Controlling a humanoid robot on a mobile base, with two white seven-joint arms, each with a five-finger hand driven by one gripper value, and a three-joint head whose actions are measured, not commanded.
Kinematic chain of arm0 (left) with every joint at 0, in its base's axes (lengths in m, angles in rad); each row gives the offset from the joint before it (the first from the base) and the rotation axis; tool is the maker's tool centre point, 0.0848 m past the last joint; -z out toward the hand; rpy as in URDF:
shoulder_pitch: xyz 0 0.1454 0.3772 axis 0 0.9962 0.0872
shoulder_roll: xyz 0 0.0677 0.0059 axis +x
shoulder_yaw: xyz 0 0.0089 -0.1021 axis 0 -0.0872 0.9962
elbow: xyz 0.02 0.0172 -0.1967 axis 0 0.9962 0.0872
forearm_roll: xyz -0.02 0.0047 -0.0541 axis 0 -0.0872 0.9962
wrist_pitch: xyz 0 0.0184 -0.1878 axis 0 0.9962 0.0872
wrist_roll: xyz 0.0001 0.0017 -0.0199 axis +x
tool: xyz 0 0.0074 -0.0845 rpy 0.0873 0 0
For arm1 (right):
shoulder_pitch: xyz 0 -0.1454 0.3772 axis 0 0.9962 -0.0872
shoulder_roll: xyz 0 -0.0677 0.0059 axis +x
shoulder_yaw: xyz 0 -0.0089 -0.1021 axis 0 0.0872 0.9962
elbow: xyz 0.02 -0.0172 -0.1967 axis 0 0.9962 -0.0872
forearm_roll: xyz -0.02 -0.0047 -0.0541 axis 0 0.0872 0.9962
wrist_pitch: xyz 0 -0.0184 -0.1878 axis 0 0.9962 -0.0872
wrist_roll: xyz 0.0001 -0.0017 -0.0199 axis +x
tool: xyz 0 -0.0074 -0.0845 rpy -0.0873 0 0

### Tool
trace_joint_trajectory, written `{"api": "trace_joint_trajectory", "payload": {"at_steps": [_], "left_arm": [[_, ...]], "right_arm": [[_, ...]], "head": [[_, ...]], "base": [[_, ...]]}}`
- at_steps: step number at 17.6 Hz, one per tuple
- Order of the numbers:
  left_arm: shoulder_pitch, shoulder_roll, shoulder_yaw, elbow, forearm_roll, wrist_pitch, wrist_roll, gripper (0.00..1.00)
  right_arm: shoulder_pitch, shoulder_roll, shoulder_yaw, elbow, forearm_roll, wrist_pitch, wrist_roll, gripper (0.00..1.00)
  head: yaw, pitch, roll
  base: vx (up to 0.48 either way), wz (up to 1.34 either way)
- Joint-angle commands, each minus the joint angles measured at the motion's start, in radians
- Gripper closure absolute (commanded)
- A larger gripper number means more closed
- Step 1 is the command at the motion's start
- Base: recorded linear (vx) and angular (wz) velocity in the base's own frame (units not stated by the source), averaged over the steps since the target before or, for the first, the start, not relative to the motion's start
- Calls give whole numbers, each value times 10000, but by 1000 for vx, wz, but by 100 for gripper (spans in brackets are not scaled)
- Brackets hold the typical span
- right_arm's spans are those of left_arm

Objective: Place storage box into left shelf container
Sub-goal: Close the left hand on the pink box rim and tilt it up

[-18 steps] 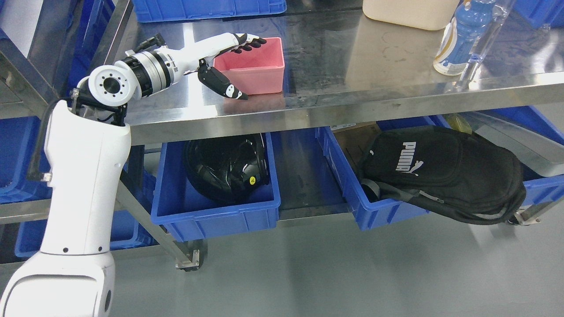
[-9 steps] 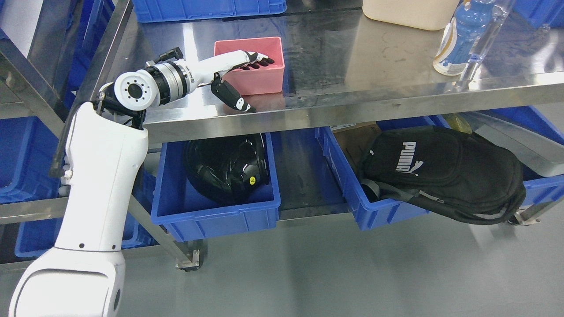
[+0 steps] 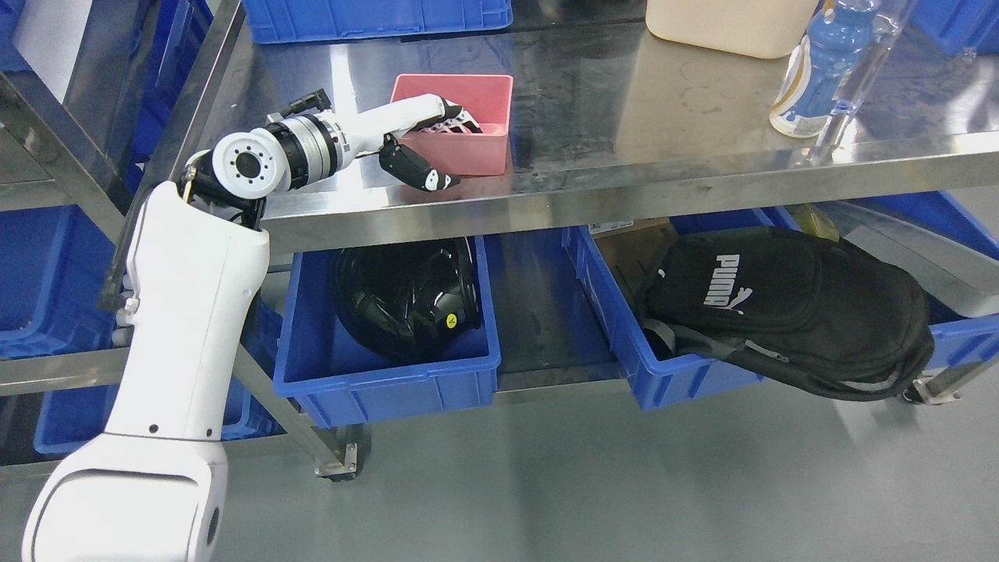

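Note:
The pink storage box stands on the steel table top, left of its middle and close to the front edge. My left hand reaches it from the left. The fingers curl down over the near wall into the box, and the black thumb presses the wall's outside. Below the table, a blue shelf container on the left holds a black helmet.
A second blue container at lower right carries a black backpack that overhangs its edge. On the table's right stand a blue bottle and a beige tub. A blue crate sits at the back. Blue bins fill the shelving at left.
My left hand's fingers, stretched flat over the box before, have curled down inside it and the thumb has closed on the near wall. The box has turned slightly. The camera shifted a little.

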Motion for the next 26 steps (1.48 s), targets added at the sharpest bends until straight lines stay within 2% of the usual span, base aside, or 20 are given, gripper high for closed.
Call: {"api": "trace_joint_trajectory", "payload": {"at_steps": [1, 5, 8, 10, 13, 17, 21, 26], "left_arm": [[-173, -188, 1270, 488, 31, -458, -103, 81], [-158, -188, 1930, 488, 46, -1118, -195, 99], [-127, -203, 2206, 488, 123, -1211, -226, 100], [-112, -630, 2909, 533, 321, -1165, -226, 100], [-20, -735, 4060, 931, 811, -1058, -226, 100], [26, -735, 4309, 1193, 1978, -475, -242, 100], [26, -735, 4646, 1331, 3264, -154, -119, 100], [87, -735, 4800, 1301, 6330, 216, 295, 100]], "right_arm": [[122, -174, -46, -175, 16, -6, 0, 0], [122, -174, -46, -175, 16, -6, 0, 0], [122, -174, -46, -175, 16, -6, 0, 0], [122, -174, -46, -175, 16, -6, 0, 0], [107, -174, -46, -175, 16, -6, 0, 0], [122, -174, -46, -175, 16, -6, 0, 0], [107, -174, -46, -175, 16, -6, 0, 0], [122, -174, -46, -175, 16, -6, 0, 0]], "head": [[0, 0, 0], [0, 0, 0], [0, 0, 0], [0, 0, 0], [0, 0, 0], [0, 0, 0], [0, 0, 0], [0, 0, 0]], "base": [[0, 0], [0, 0], [0, 0], [0, 0], [0, 0], [0, 4], [0, 0], [0, 0]]}}
